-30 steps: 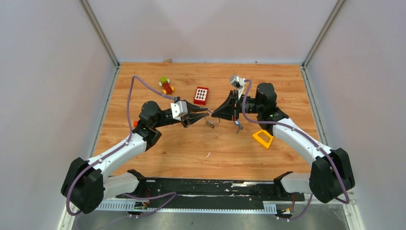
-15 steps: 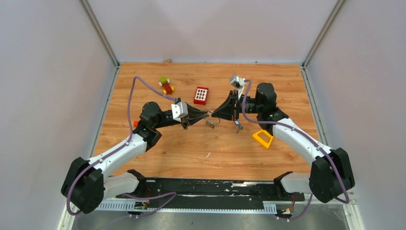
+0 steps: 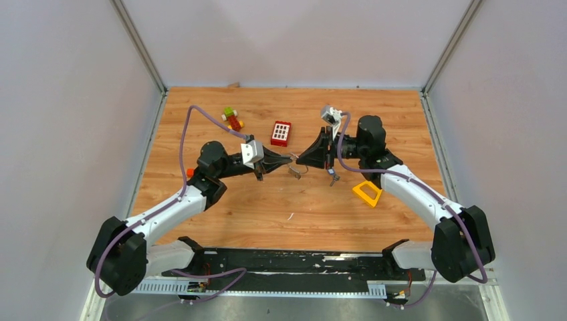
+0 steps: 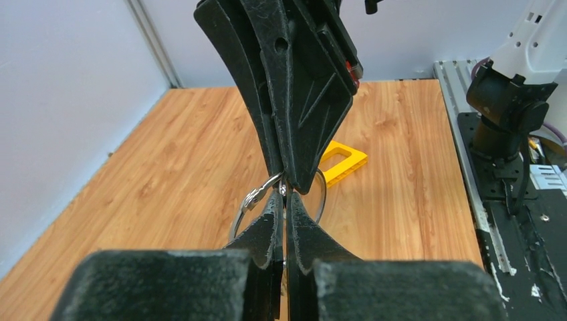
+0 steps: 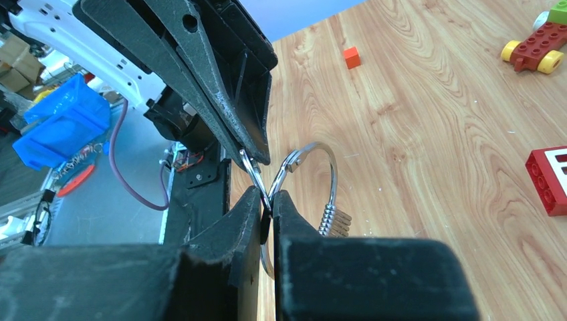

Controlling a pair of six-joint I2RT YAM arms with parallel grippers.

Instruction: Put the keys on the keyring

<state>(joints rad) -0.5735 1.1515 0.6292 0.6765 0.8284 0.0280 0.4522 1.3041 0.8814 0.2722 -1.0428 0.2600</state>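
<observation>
**Silver ring pinched from both sides; left wrist creeps in**

Silver wire, the keyring (image 5: 330,175), hangs above the table (image 3: 267,214) at mid-board, caught between the two arms' tips. Well apart from the red brick (image 3: 281,133) and the yellow hollow block (image 3: 367,192).

Left gripper (image 4: 284,202): jaws pressed together, ring wire at their tips. Right gripper (image 5: 267,200): jaws likewise clamped on the wire. The two sets of fingers meet almost nose to nose.

Ring looks sprung open in the right wrist view, with two loose ends standing apart just above the right fingertips. A ridged silver stack (image 5: 334,221) hangs on the wire. It is probably keys seen edge-on, though I cannot be sure or count them. A small blue tag is in view below the right gripper.

Change over the last second: small. The left arm's wrist and elbow have nudged slightly toward the centre. The right arm has not shifted, and the ring sits where it was.

Reading: a fine adjustment of the hold or of the ring's opening, not a transfer. Threading looks under way, not finished. Slip risk is high on wire this thin.
</observation>
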